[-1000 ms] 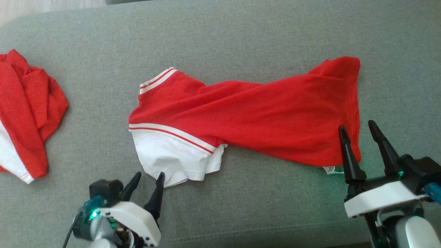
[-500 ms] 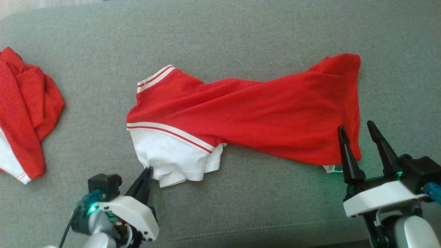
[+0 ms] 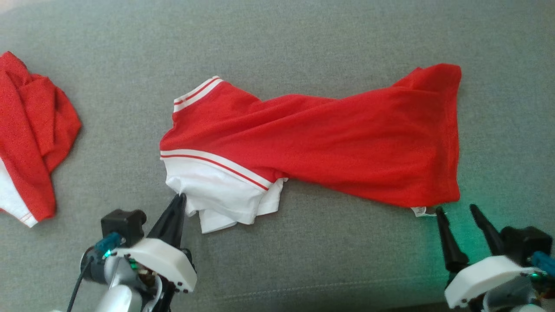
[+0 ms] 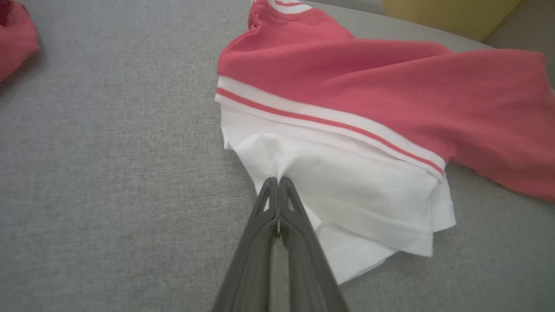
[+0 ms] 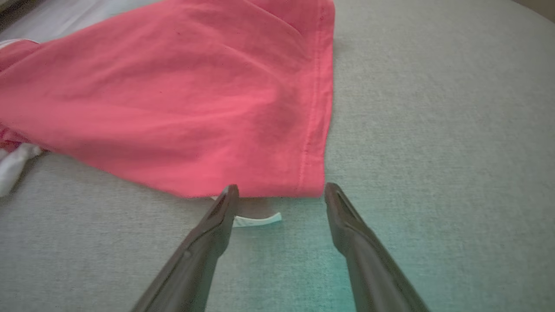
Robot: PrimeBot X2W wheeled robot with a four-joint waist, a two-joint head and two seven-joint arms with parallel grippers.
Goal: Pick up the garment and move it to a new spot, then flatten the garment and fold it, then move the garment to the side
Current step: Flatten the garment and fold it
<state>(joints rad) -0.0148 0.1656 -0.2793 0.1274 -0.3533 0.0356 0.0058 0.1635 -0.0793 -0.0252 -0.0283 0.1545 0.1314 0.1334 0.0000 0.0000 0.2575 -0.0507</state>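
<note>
The garment (image 3: 325,143) is a red T-shirt with a white sleeve and striped trim, lying twisted across a grey cushion (image 3: 303,43). My left gripper (image 3: 180,200) is shut on the near edge of the white sleeve (image 3: 217,195). The left wrist view shows the left gripper (image 4: 277,182) with its fingers pressed together and the white cloth (image 4: 347,190) puckered at their tips. My right gripper (image 3: 457,210) stands open just short of the red hem corner. In the right wrist view the right gripper (image 5: 281,188) has its tips at the hem (image 5: 312,130), with only a white label (image 5: 256,220) between them.
A second red and white garment (image 3: 30,130) lies bunched at the far left of the cushion. The cushion's front seam (image 3: 303,290) runs close behind both grippers. A yellow object (image 4: 451,13) sits beyond the cushion in the left wrist view.
My left gripper went from open to shut on the white sleeve edge and pushed it slightly inward. My right gripper drew back off the red hem, staying open.
</note>
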